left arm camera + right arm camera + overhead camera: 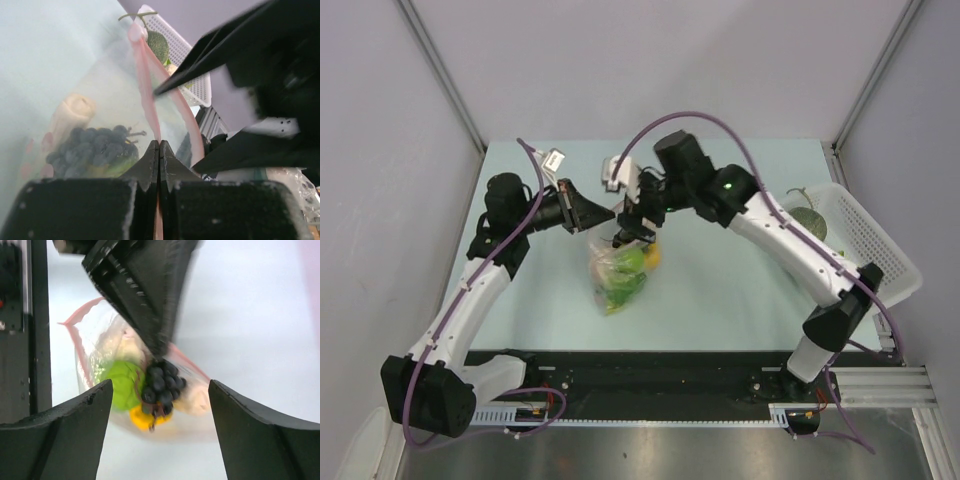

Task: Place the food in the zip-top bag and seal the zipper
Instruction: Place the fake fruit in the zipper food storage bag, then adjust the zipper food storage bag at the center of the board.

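Pale green table (740, 290); zip-top bag (618, 275) held over it, well apart from the white basket (875, 240), food (159, 385) inside. The left fingers (150, 167) clamp the zipper (145, 85); the right fingers (75, 430) stand spread, empty. Risk: strips part beyond the clamp; a slip leaves the seal incomplete.

zip-top bag (95, 360) blurred, basket (198, 90) partly hidden behind it

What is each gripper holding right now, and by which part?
Left gripper is shut on the crinkly clear plastic zip-top bag, pinching its pink-red zipper strip. Right gripper is open, holding nothing.
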`<state>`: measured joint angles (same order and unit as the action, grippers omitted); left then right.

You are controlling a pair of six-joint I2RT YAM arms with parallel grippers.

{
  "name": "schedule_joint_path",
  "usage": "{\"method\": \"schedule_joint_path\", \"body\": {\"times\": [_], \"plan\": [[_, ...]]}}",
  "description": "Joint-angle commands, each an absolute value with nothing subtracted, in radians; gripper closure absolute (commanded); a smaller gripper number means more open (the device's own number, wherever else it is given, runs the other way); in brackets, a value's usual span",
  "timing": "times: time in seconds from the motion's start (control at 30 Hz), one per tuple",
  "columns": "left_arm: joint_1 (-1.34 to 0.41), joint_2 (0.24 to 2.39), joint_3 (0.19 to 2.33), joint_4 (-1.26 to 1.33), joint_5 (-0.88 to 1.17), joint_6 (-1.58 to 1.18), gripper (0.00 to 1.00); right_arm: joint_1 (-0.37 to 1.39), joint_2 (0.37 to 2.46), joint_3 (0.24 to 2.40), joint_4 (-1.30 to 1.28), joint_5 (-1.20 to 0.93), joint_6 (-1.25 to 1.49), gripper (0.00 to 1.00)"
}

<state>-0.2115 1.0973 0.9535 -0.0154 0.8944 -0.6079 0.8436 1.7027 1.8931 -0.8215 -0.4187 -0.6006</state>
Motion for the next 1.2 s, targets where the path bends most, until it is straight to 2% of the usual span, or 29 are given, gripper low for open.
{"method": "schedule_joint_path", "body": {"times": [0.0, 0.13, 0.33, 0.4, 0.47, 0.53, 0.57, 0.63, 0.9, 1.17], "plan": [[-0.212, 1.091, 1.019, -0.103, 0.913, -0.493, 1.0, 0.731, 1.548, 1.915, -0.732, -0.535, -0.502, 0.18], [-0.212, 1.109, 1.035, -0.132, 0.917, -0.456, 1.0, 0.583, 1.462, 1.793, -0.585, -0.586, -0.326, 0.18], [-0.212, 1.141, 1.075, -0.175, 0.933, -0.399, 1.0, 0.439, 1.439, 1.608, -0.679, -0.767, -0.299, 0.23], [-0.212, 1.158, 1.089, -0.184, 0.948, -0.387, 1.0, 0.44, 1.404, 1.53, -0.681, -0.752, -0.394, 0.17], [-0.212, 1.183, 1.101, -0.199, 0.968, -0.374, 1.0, 0.446, 1.388, 1.444, -0.615, -0.742, -0.423, 0.19], [-0.213, 1.199, 1.115, -0.213, 0.98, -0.364, 1.0, 0.454, 1.403, 1.43, -0.555, -0.75, -0.422, 0.29], [-0.215, 1.215, 1.129, -0.228, 0.982, -0.354, 1.0, 0.471, 1.414, 1.43, -0.542, -0.758, -0.419, 0.4], [-0.216, 1.227, 1.143, -0.233, 0.986, -0.353, 1.0, 0.5, 1.445, 1.428, -0.502, -0.765, -0.408, 0.46], [-0.252, 1.259, 1.196, -0.265, 1.009, -0.359, 0.99, 0.647, 1.505, 1.417, -0.318, -0.742, -0.305, 0.48], [-0.285, 1.255, 1.189, -0.276, 1.02, -0.373, 0.99, 0.675, 1.542, 1.417, -0.253, -0.696, -0.269, 0.51]]}}
